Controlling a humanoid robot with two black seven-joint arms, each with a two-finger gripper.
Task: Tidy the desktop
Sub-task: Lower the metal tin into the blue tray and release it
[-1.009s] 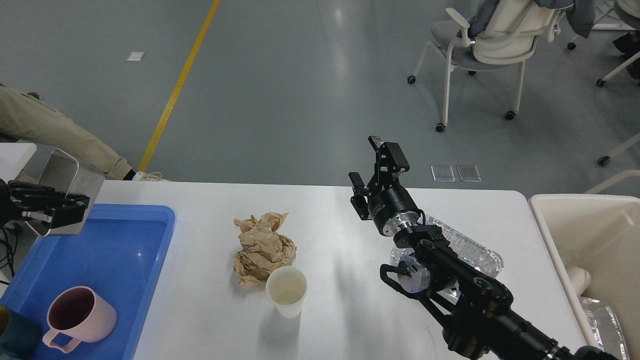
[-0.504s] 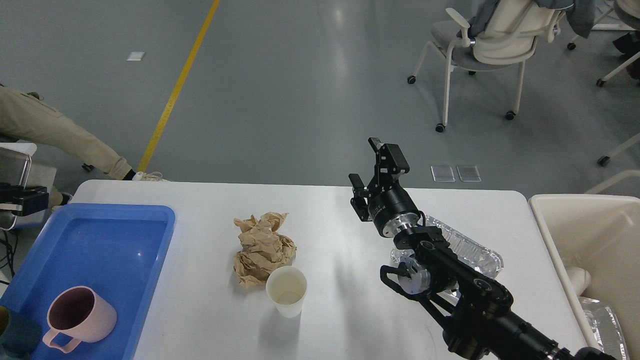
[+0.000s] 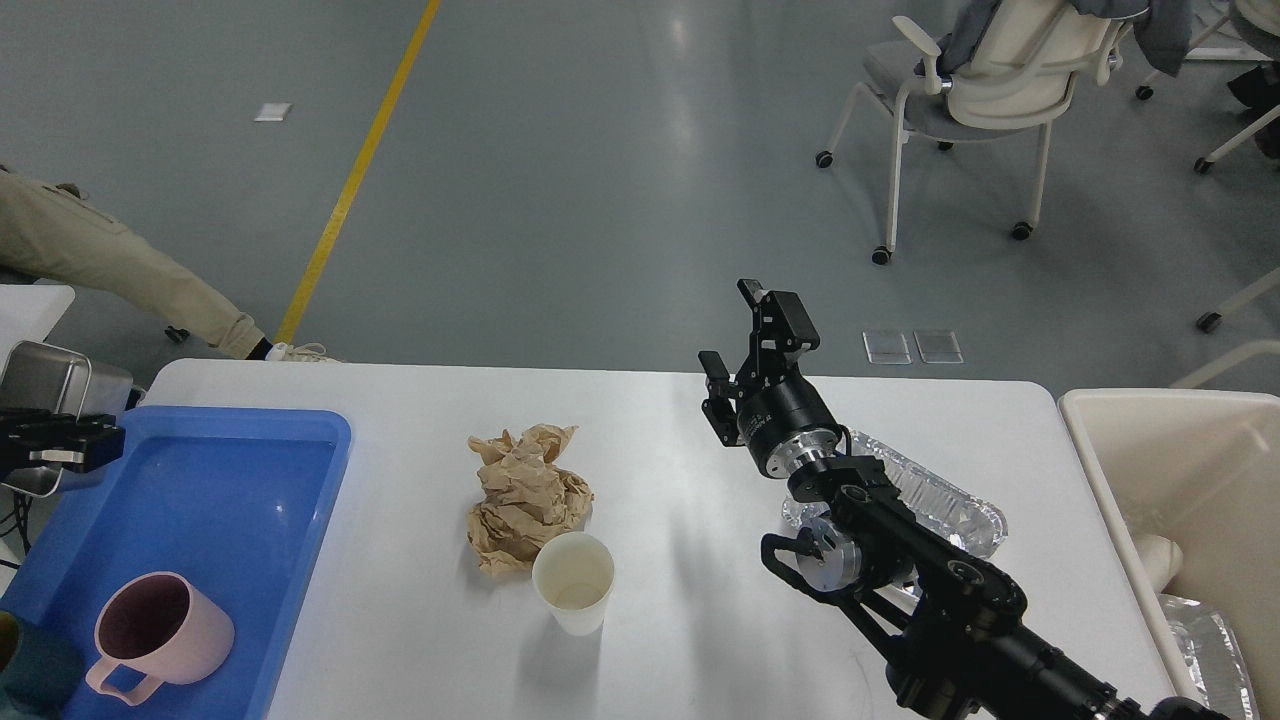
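Your right gripper [image 3: 737,345] is raised above the far middle of the desktop [image 3: 680,620], with its two fingers spread apart and nothing between them. Your left gripper [image 3: 75,443] is at the left edge of the view, at the far left corner of the blue tray [image 3: 300,560]. It seems to be clamped on a metal container [image 3: 45,375], which hangs beside the tray rim, but the fingers are dark and seen from the side, so I cannot tell for sure how they stand.

The desktop is the big white table that fills the lower half of the view. I judge the task is only partly done. Inside the blue tray a pink mug [image 3: 160,635] is already lying, and a dark teal thing shows at the lower left corner, too cut off to name. In the cream bin [image 3: 1100,470] at the right, some foil and a pale object are visible.

What is left on the bare surface: a crumpled brown paper [image 3: 525,495] in the middle, a white paper cup [image 3: 573,582] standing upright and touching its near edge, and a foil tray [image 3: 930,495] partly hidden under your right arm. You probably need to set down the metal container first, then clear these three.
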